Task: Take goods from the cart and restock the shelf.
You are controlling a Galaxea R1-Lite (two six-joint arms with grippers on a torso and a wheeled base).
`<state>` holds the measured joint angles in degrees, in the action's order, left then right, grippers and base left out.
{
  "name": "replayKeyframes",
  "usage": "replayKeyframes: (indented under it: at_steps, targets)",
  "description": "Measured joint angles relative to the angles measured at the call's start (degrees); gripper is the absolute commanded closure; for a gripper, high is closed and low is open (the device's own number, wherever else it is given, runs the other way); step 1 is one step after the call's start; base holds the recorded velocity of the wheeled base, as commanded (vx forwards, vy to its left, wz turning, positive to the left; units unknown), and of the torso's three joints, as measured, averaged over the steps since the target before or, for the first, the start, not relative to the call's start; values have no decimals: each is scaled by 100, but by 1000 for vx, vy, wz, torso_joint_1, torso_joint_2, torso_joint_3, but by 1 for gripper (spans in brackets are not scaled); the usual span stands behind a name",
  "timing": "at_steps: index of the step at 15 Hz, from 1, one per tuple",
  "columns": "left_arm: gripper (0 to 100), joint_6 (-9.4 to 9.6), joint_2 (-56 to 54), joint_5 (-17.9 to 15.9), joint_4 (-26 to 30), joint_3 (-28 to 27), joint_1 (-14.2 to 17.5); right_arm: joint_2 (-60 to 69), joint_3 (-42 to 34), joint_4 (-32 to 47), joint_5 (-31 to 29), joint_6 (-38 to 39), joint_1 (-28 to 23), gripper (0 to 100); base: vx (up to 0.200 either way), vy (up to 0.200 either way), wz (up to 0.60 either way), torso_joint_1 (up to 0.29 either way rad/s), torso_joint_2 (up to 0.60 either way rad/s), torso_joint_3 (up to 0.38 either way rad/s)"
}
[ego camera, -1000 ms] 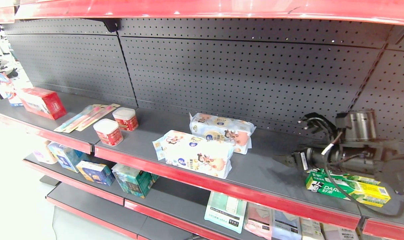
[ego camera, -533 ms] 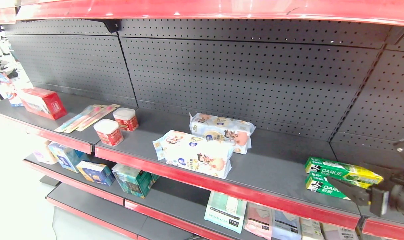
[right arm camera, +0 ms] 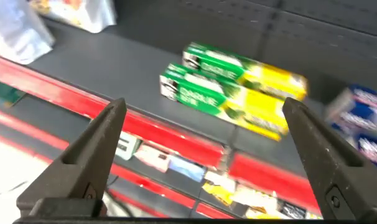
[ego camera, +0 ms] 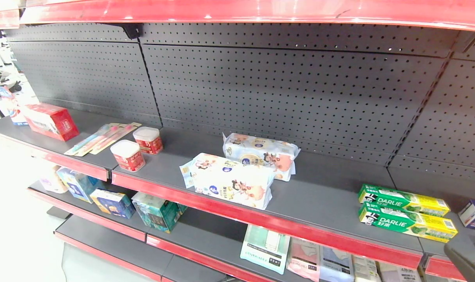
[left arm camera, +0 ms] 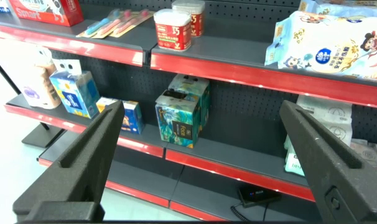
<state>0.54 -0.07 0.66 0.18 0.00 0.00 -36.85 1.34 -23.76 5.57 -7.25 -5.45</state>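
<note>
Two green and yellow toothpaste boxes (ego camera: 406, 199) (ego camera: 408, 226) lie side by side at the right end of the grey middle shelf (ego camera: 323, 199). The right wrist view shows them (right arm camera: 232, 93) from above and in front. My right gripper (right arm camera: 204, 106) is open with nothing in it and hangs in front of the shelf's red edge, clear of the boxes. One of its dark fingers (ego camera: 463, 266) shows at the bottom right of the head view. My left gripper (left arm camera: 201, 107) is open with nothing held, lower down, facing the lower shelves.
Two wipe packs (ego camera: 229, 180) (ego camera: 261, 154) lie mid-shelf. To the left are two red jars (ego camera: 127, 154), toothbrush packs (ego camera: 100, 137) and a red box (ego camera: 49, 120). Blue boxes (ego camera: 474, 214) sit right of the toothpaste. Lower shelves hold boxed goods (left arm camera: 182, 112).
My right arm has pulled back off the shelf, up and to the right, until only a finger shows. Both toothpaste boxes stay lying where they were.
</note>
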Motion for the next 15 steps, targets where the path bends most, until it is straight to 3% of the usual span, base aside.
replayKeyframes:
  at_steps: [6, 8, 11, 13, 15]
  targets:
    - [0, -7, 0, 2, 0, 0, 0, 1870, -96, 1657, -29, 79, -94, 0, 0, 0, 0, 0, 0, 0]
    - [0, 28, 0, -23, 0, 0, 0, 2572, -79, 2180, -144, 606, -83, 0, 0, 0, 0, 0, 0, 0]
    - [0, 26, 0, -26, -2, 0, 0, 2972, -110, 2376, -784, 783, -78, 0, 0, 0, 0, 0, 0, 0]
    - [0, 26, 0, -26, -2, 0, 0, 3063, -121, 2387, -533, 705, 2, 0, 0, 0, 0, 0, 0, 0]
    - [0, 26, 0, -26, 0, 0, 0, 3123, -132, 2383, -435, 701, 466, 0, 0, 0, 0, 0, 0, 0]
